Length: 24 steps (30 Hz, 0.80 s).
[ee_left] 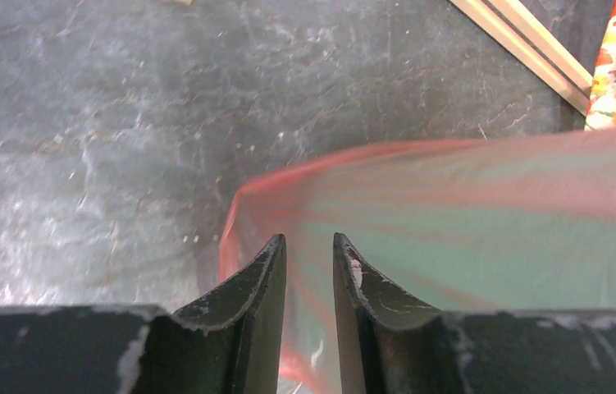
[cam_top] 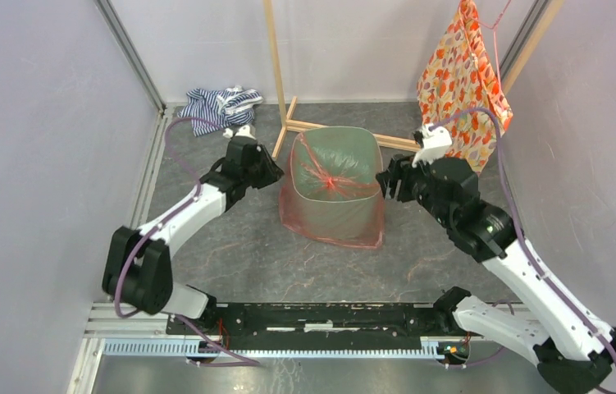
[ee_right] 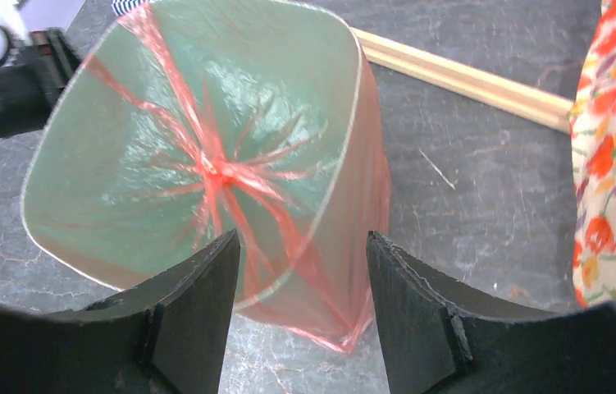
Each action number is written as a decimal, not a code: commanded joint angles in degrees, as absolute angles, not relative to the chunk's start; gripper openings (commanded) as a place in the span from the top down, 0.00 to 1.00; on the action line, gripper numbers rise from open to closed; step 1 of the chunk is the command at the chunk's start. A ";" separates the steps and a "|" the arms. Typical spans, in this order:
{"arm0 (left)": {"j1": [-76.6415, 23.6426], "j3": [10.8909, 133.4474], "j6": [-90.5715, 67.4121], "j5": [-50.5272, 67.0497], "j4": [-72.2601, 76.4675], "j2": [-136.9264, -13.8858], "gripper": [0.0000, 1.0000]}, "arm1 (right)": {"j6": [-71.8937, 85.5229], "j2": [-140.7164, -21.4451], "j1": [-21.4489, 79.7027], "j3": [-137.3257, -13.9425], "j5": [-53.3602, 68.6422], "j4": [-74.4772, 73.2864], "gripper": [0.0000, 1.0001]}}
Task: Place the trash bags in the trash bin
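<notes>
The bag (cam_top: 321,226) lines the bin (cam_top: 353,160) at the middle of the desk (cam_top: 230,246). My left gripper (cam_top: 276,172) is barely parted and my right gripper (cam_top: 388,182) wide. Both are empty, flanking it, probably for tucking.

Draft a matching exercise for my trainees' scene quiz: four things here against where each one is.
Things:
1. trash bag
2. trash bin
3. striped cloth
4. floral cloth

Places:
a. hangs at the far right
b. lies crumpled in the far left corner
c. stands upright in the middle
d. lines the bin, folded down over its rim

Pairs: 1-d, 2-c, 3-b, 4-a.
</notes>
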State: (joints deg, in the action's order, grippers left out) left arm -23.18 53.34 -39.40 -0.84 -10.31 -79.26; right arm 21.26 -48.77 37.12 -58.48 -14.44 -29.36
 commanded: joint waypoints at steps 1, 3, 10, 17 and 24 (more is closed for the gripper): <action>-22.98 59.78 -35.89 1.96 -7.06 -86.82 0.67 | 15.66 -56.51 37.60 -67.94 -10.33 -31.64 0.35; -23.05 61.32 -36.01 3.21 -6.66 -89.53 0.70 | 14.64 -60.26 38.00 -72.61 -9.89 -32.03 0.35; -24.93 58.02 -37.71 3.85 -4.45 -90.48 0.72 | 10.98 -72.57 39.90 -84.42 -7.66 -33.91 0.34; -28.90 51.25 -40.67 2.57 -1.30 -88.49 0.75 | 8.83 -80.33 42.88 -85.86 -7.82 -35.41 0.33; -33.64 45.73 -43.30 0.19 1.45 -87.55 0.76 | 7.98 -83.22 44.16 -83.12 -9.39 -35.70 0.29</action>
State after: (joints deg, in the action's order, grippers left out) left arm -31.46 47.77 -40.05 2.00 -3.36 -90.59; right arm 9.52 -82.89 43.64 -84.25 -8.23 -35.73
